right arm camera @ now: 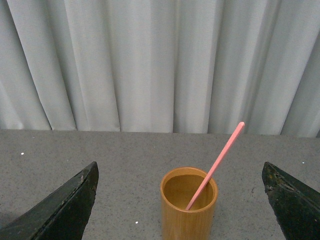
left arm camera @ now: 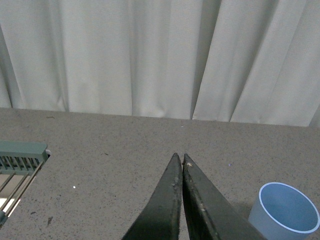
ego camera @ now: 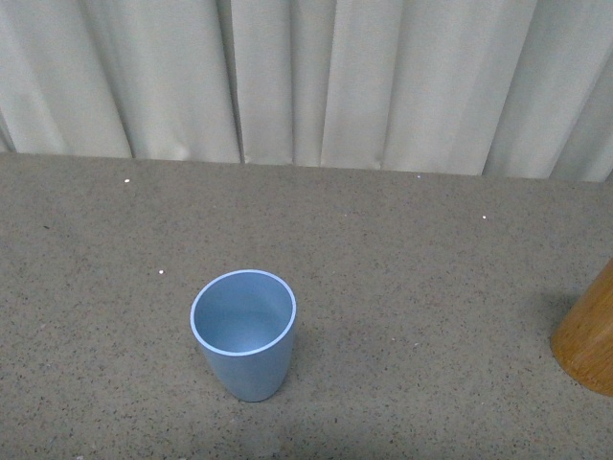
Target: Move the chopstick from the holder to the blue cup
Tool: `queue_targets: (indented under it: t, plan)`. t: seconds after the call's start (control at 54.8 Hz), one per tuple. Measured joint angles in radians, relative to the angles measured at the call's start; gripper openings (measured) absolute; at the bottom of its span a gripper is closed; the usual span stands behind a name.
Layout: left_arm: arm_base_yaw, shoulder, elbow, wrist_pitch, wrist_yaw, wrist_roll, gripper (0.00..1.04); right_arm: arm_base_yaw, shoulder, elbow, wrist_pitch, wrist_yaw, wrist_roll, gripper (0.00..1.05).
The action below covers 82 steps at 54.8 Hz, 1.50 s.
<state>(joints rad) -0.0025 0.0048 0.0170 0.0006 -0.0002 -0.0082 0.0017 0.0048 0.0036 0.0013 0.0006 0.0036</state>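
The blue cup [ego camera: 244, 333] stands upright and empty on the speckled table in the front view; it also shows in the left wrist view [left arm camera: 284, 214]. The wooden holder [right arm camera: 188, 204] stands upright in the right wrist view, with one pink-red chopstick [right arm camera: 216, 165] leaning out of it. Only the holder's side [ego camera: 590, 335] shows at the right edge of the front view. My right gripper [right arm camera: 180, 172] is open, its fingers wide on either side of the holder and short of it. My left gripper [left arm camera: 180, 159] is shut and empty, beside the blue cup.
Pale curtains hang behind the table's far edge. A grey-green rack [left arm camera: 20, 160] with metal wires sits at the edge of the left wrist view. Neither arm shows in the front view.
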Motion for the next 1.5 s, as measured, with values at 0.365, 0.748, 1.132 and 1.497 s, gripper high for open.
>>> queue_targets:
  t: [0.365,0.748,1.132,1.497]
  plan:
    - [0.000,-0.002,0.000,0.000,0.000,0.000,0.70,-0.188,0.698,0.337,0.008,0.448,0.316,0.95]
    - [0.000,-0.002,0.000,0.000,0.000,0.002,0.98,-0.200,1.122,0.555,0.028,0.209,0.439,0.95]
    - [0.000,-0.002,0.000,0.000,0.000,0.002,0.98,-0.101,1.367,0.578,0.095,0.229,0.499,0.95]
    - [0.000,-0.002,0.000,0.000,0.000,0.002,0.98,-0.150,1.520,0.622,0.173,0.181,0.513,0.95]
